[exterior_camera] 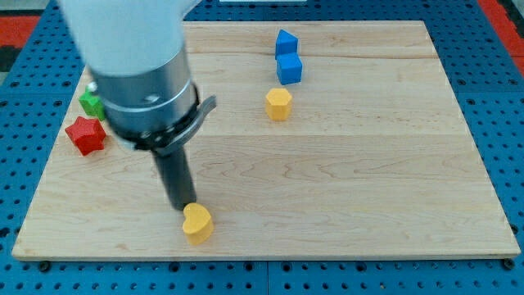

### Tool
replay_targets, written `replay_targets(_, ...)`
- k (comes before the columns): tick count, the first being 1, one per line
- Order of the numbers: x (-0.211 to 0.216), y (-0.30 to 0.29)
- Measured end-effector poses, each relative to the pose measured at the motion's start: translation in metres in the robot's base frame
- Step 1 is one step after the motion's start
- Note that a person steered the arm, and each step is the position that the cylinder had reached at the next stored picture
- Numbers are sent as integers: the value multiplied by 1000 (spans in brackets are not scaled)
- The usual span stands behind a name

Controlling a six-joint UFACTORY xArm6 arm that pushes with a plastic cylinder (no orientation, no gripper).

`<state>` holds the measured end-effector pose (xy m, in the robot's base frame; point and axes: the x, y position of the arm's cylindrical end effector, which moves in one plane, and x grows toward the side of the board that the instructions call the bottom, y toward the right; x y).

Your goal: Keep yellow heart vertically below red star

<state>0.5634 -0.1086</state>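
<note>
The yellow heart (197, 224) lies near the board's bottom edge, left of centre. The red star (86, 134) sits at the left edge of the board, higher up and well to the left of the heart. My tip (182, 208) stands just at the heart's upper left side, touching or nearly touching it. The rod rises from there to the big grey arm body at the view's top left.
A green block (91, 104) lies just above the red star, partly hidden by the arm. A yellow hexagon-like block (278, 104) sits at upper centre, with two blue blocks (289, 69) (286, 43) above it. The wooden board (368, 180) lies on a blue pegboard.
</note>
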Motion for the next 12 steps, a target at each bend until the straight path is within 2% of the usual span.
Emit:
replay_targets(2, 18, 18)
replay_targets(4, 26, -69)
replay_targets(5, 55, -74)
replay_targets(6, 55, -40)
replay_targets(7, 47, 31)
replay_targets(8, 45, 59)
replay_targets(10, 36, 60)
replay_targets(11, -3, 60)
replay_targets(12, -22, 65)
